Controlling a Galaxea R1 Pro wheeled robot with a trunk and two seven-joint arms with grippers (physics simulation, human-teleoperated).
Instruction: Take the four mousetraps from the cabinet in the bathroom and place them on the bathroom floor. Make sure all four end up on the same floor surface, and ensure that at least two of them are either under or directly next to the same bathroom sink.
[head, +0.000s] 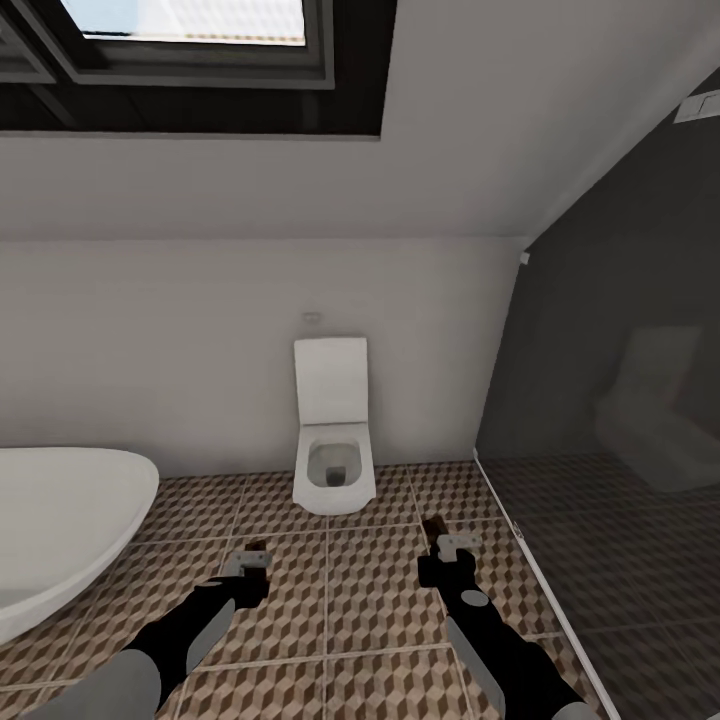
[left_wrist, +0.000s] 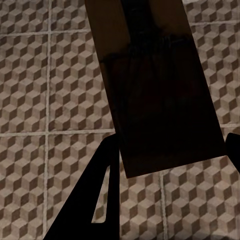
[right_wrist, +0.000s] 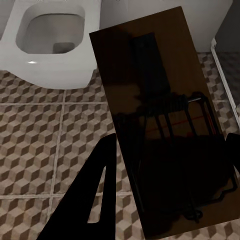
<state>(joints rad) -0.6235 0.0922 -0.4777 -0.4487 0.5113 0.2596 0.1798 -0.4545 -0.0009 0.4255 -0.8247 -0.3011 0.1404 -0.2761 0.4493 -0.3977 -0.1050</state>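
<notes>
1. Both arms reach forward low over the bathroom floor (head: 330, 600), whose tiles carry a brown, beige and white cube pattern with pale grout lines.
2. Clamped in the left gripper (head: 250, 562) is a mousetrap (left_wrist: 155, 85), a flat brown board that juts out past the black fingers (left_wrist: 92, 200) and hangs above the tiles in the left wrist view.
3. Pinched in the right gripper (head: 447, 545) is a second mousetrap (right_wrist: 165, 130), its black wire spring bar and a thin red line visible on the board's face.
4. Seen from the right wrist, that second board extends from between the fingers (right_wrist: 95, 190) toward the toilet (head: 332, 430), which stands against the pale wall straight ahead.
5. At the left of the head view curves the rim of a white bathtub (head: 70, 520).
6. On the right, a dark glass shower wall (head: 620, 380) meets the tiled floor, with a dim reflection of the toilet in it.
7. Overhead, a dark-framed window (head: 200, 60) sits in the sloped ceiling.
</notes>
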